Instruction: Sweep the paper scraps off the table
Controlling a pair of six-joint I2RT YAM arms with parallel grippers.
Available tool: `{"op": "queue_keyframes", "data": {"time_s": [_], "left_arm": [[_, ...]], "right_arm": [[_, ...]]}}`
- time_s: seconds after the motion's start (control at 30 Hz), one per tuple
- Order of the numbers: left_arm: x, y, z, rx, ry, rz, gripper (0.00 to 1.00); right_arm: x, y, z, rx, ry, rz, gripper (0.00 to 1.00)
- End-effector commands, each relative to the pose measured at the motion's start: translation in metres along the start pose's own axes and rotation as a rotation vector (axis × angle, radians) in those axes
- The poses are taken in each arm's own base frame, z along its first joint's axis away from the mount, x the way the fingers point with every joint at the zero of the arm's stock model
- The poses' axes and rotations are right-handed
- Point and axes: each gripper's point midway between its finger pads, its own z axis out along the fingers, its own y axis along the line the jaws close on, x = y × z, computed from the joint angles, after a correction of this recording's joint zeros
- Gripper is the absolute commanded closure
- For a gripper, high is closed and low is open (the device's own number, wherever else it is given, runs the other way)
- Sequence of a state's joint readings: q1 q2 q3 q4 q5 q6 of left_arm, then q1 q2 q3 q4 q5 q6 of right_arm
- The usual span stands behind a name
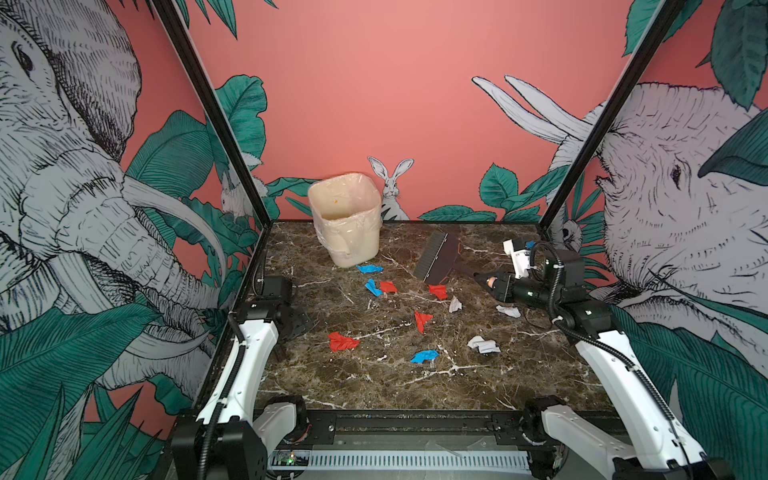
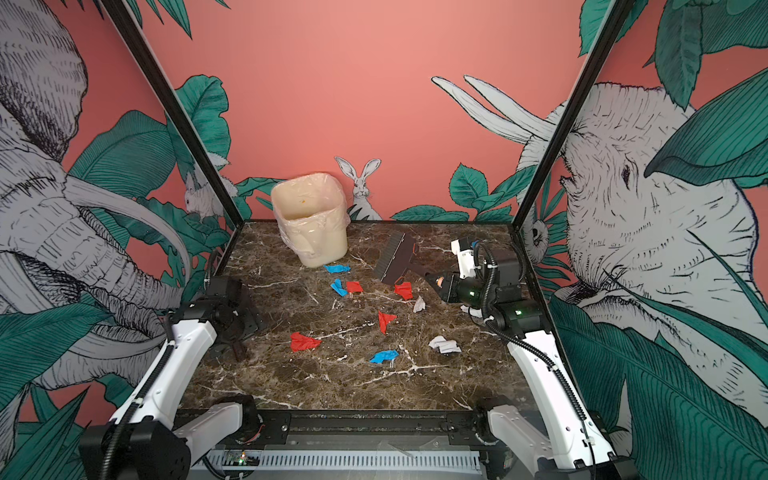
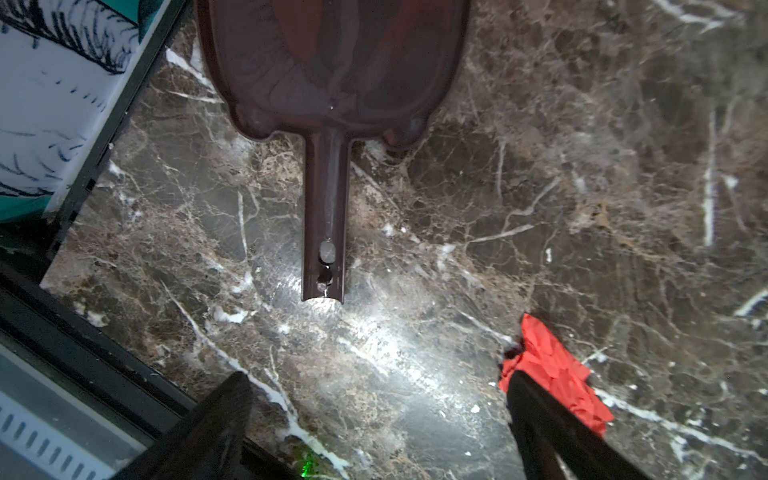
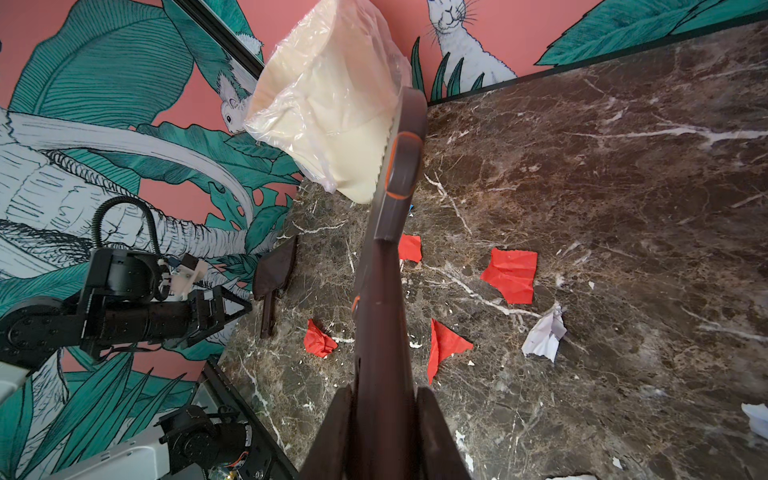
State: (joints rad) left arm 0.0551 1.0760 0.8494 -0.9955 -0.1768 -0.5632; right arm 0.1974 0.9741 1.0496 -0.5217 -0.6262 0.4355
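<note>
1. The table [image 1: 374, 386] is a dark brown marble-pattern top with white veins and a black frame.
2. The plastic-lined bin [image 1: 345, 220] is cream and stands upright at the far edge, left of centre.
3. The hand brush [image 1: 438, 257] is at the far right of the table, bristle edge towards the bin. The bristles do not touch the table.
4. The dustpan [image 3: 332, 62] is dark brown and rests at the left edge of the table. Its handle points towards the left gripper.
5. The right gripper [image 4: 386, 436] is clamped on the brush handle, one finger on each side.
6. The left gripper [image 3: 378, 376] has its jaws spread wide and grasps nothing. It is near the free end of the dustpan handle, apart from it.
7. The paper scraps [image 1: 423, 320] number ten in both top views: four red, three blue, three white. All lie on the table, scattered from just in front of the bin through the centre towards the right arm.
8. One red scrap [image 3: 557, 382] lies just beside a left finger in the left wrist view; contact cannot be determined.
</note>
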Motion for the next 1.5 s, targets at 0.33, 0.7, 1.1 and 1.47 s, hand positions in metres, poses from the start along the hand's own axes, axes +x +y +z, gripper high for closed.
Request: {"op": "queue_keyframes", "data": {"time_s": [0.33, 0.7, 1.1, 1.47], "left_arm": [[-0.008, 0.015, 0.032, 0.077, 0.130, -0.053, 0.09], [-0.007, 0.027, 0.070, 0.128, 0.209, -0.172, 0.15], [-0.005, 0.013, 0.098, 0.207, 0.253, -0.182, 0.21], [0.002, -0.011, 0.099, 0.269, 0.280, -0.112, 0.23]], "right_arm": [[-0.034, 0.027, -0.011, -0.064, -0.050, -0.058, 1.00], [-0.049, 0.034, -0.020, -0.036, -0.063, -0.065, 1.00], [-0.063, 0.042, -0.027, -0.032, -0.089, -0.089, 1.00], [-0.062, 0.040, -0.031, -0.015, -0.106, -0.118, 1.00]]}}
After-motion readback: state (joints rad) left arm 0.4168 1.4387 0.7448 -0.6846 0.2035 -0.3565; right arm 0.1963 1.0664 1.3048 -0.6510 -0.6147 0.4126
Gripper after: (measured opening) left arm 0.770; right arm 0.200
